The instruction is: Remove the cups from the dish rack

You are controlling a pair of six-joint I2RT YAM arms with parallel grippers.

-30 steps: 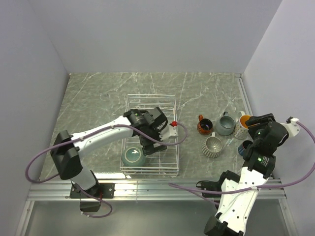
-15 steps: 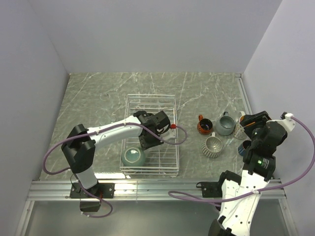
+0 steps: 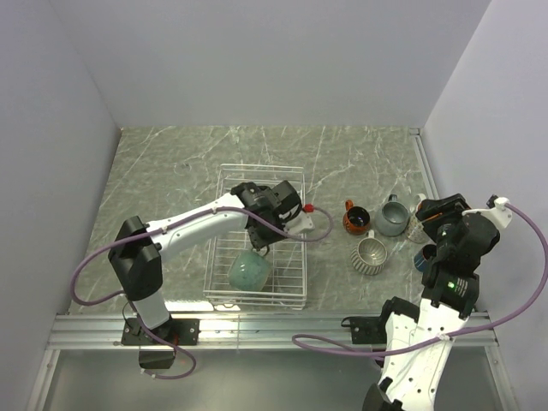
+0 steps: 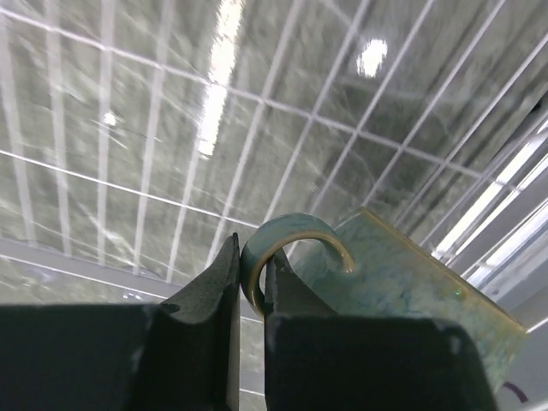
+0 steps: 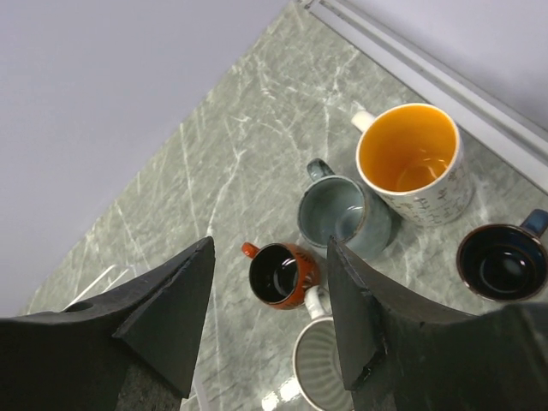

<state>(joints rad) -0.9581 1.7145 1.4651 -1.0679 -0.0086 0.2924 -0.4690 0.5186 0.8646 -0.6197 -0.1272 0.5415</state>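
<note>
My left gripper is shut on the handle of a grey-teal mug, with the wires of the white dish rack below it. From above, that mug is tilted on its side over the near end of the rack, under the left gripper. My right gripper is open with nothing between its fingers, high above the cups on the table. From above it sits at the right edge.
Right of the rack stand a red-brown mug, a second grey-teal mug, a white mug with orange inside, a ribbed beige cup and a dark-blue cup. Walls close in on the left, back and right.
The left gripper has shut on the mug's handle. The mug has tipped from upside down onto its side, and the rack's near end has shifted slightly left. The right arm has hardly moved.
</note>
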